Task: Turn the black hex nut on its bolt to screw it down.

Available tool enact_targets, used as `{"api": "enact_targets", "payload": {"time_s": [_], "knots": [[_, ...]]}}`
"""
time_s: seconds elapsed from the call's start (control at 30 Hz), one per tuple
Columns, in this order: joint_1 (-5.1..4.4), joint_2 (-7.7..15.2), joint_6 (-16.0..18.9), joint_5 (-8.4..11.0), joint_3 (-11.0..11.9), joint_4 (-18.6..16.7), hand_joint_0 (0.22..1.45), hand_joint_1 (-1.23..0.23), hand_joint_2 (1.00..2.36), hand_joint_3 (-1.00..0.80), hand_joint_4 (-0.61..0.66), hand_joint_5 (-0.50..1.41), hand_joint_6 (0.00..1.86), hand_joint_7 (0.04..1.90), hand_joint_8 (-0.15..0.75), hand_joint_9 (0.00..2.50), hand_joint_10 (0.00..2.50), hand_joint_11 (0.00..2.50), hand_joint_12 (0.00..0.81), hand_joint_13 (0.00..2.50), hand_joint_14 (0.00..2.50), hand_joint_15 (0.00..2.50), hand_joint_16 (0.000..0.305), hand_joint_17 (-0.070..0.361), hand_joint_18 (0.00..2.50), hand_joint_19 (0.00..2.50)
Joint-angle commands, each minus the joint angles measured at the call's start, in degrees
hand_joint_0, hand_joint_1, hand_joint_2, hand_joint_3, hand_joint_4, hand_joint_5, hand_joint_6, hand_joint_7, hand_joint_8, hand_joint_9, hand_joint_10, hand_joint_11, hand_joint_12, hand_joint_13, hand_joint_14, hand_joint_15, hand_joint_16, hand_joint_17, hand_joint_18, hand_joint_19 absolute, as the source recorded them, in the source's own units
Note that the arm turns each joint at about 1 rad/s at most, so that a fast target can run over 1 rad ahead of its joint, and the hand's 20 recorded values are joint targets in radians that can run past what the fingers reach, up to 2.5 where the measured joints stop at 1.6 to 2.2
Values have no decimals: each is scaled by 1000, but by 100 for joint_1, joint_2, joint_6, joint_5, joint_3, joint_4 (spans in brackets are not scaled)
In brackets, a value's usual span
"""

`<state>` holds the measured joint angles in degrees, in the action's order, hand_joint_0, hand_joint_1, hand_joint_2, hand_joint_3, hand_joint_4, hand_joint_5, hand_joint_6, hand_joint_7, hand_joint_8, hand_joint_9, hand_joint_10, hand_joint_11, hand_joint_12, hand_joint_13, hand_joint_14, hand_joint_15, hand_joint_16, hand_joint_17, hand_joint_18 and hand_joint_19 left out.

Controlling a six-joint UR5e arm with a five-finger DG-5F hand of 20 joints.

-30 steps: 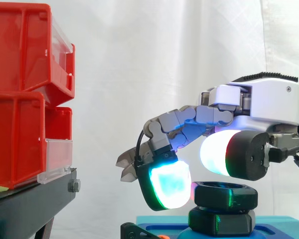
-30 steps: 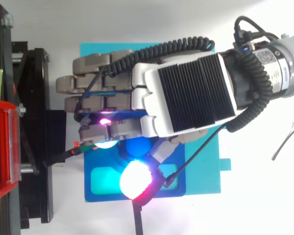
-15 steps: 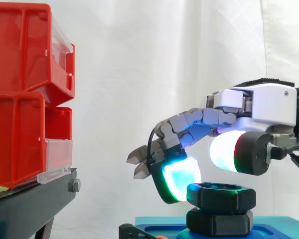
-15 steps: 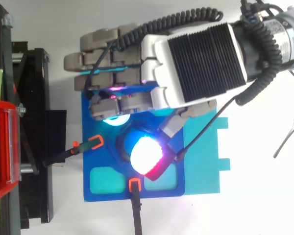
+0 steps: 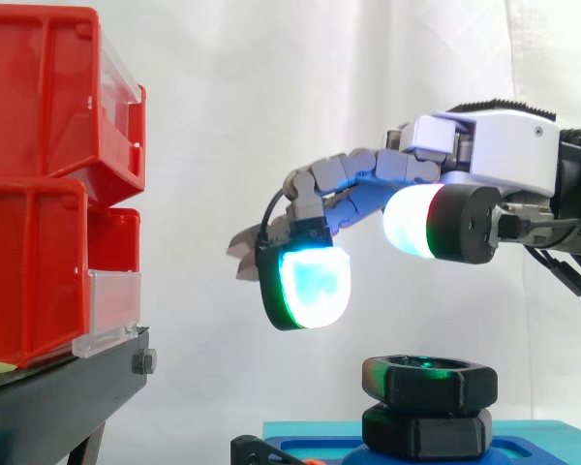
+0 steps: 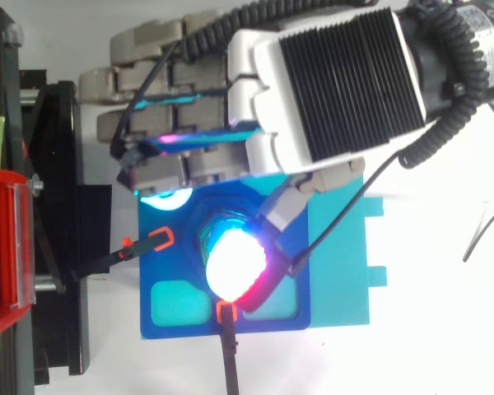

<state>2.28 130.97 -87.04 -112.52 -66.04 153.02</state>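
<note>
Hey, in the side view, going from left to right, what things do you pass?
Stacked red plastic bins → cyan-glowing pad on the fingers of the hand → black hex nut

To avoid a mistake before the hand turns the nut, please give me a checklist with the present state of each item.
1. Hand clear of the black hex nut: ok, it hovers above with a gap.
2. Fingers empty: ok, open, holding nothing.
3. Hand over the nut: ok, the top view has a glowing pad above it.
4. Nut level: ok in the side view.
5. Thread left on the bolt: cannot tell, hidden.
6. Red bins away from the hand: ok.
</note>
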Motion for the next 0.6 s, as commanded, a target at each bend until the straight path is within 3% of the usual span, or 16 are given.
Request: {"api": "enact_targets", "payload": {"time_s": [0.0,0.13,0.33,0.53,0.57], "knots": [[-96,-1,3,11,3,-53,492,-187,1000,-500,189,-50,505,1266,245,697,3,92,318,509,2,56,49,111,418,329],[-255,8,29,108,3,-26,492,-188,1000,-500,220,-62,505,1145,239,689,3,81,318,512,2,53,49,111,418,329],[-395,8,64,266,3,-9,492,-189,1000,-500,252,-72,504,1056,239,688,0,73,318,512,2,51,50,112,417,329],[-457,34,64,354,-23,-18,492,-189,1000,-500,266,-76,504,1030,236,687,0,67,318,510,0,51,50,111,418,329],[-457,148,64,354,-23,-18,493,-190,1000,-500,257,-76,504,1026,239,685,3,72,318,510,2,51,50,111,418,326]]}}
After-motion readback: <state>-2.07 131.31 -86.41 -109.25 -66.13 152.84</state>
